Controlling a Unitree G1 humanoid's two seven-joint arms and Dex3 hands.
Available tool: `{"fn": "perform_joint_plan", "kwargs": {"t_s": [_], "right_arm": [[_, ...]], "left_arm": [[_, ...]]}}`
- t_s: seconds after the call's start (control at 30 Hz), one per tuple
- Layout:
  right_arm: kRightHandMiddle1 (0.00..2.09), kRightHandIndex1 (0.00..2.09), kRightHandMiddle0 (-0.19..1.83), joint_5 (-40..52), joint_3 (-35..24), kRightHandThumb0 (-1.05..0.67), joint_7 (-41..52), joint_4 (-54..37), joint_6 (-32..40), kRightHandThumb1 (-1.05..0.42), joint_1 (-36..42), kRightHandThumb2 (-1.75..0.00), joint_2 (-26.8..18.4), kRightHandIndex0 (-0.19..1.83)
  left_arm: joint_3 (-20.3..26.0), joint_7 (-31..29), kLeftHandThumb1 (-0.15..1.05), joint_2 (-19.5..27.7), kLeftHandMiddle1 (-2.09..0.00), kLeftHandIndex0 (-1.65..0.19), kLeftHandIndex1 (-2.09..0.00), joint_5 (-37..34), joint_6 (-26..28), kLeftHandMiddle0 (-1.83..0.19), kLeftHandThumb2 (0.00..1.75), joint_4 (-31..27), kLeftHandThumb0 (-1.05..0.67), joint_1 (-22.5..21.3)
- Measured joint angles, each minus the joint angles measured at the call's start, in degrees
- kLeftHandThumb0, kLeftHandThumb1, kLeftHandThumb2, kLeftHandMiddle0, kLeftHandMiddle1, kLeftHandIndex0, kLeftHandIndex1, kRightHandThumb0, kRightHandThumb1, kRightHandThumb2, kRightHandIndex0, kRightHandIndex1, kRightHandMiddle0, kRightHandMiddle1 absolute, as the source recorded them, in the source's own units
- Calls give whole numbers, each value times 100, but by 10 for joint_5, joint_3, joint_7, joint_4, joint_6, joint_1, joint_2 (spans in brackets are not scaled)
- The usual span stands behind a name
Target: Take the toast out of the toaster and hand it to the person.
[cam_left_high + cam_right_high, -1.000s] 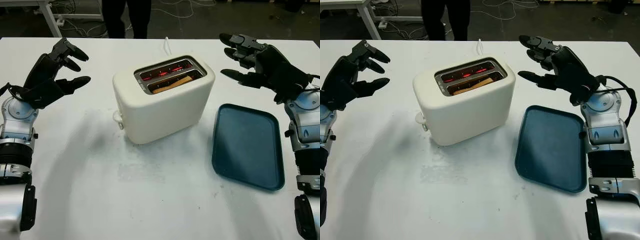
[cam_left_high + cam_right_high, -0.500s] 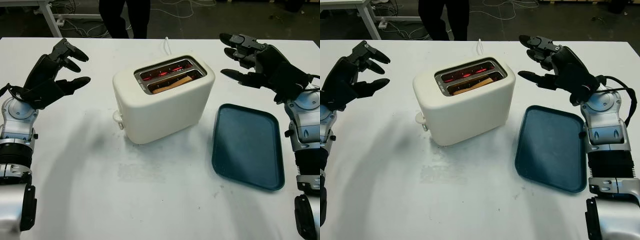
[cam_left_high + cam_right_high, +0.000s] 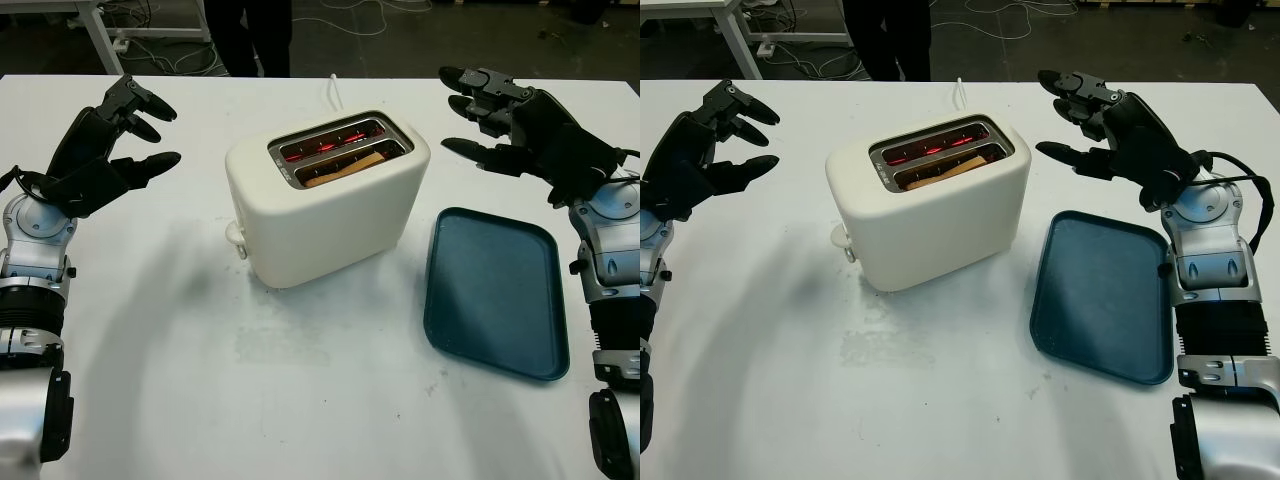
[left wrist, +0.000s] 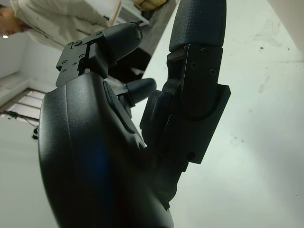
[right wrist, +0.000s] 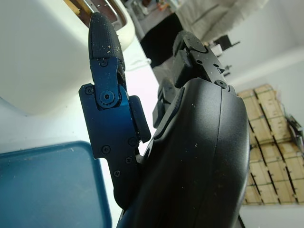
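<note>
Cream rounded toaster (image 3: 325,200), browned toast (image 3: 345,168) inside

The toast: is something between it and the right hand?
Yes, the toaster's right end wall. The toast sits low in the near slot of the toaster, open from above. The right hand is open in the air to the toaster's right, above the table, with bare space between hand and toaster.
</note>
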Motion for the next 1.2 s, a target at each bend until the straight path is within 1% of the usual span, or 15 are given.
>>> {"fn": "perform_joint_plan", "kwargs": {"t_s": [0.2,0.37,0.6,0.8,1.2], "right_arm": [[0,0,25,0,0,-68,0,-3,0,-92,0,-21,0,23],[0,0,25,0,-1,-68,0,-4,2,-92,0,-20,0,22],[0,0,25,1,-1,-69,0,-5,4,-92,0,-21,0,22],[0,0,25,1,-1,-69,0,-4,4,-92,0,-21,0,23],[0,0,25,3,-3,-69,1,1,-2,-92,0,-20,0,23]], "left_arm": [[0,9,92,0,-163,0,-150,0,2,0,35,-5,-105,0],[0,7,92,0,-160,0,-147,0,2,0,33,-3,-105,0],[0,12,92,0,-162,0,-149,1,6,0,35,-7,-105,0],[0,10,92,0,-159,0,-146,1,5,0,34,-3,-105,0],[0,6,92,0,-158,0,-145,1,5,0,34,-1,-105,0]]}}
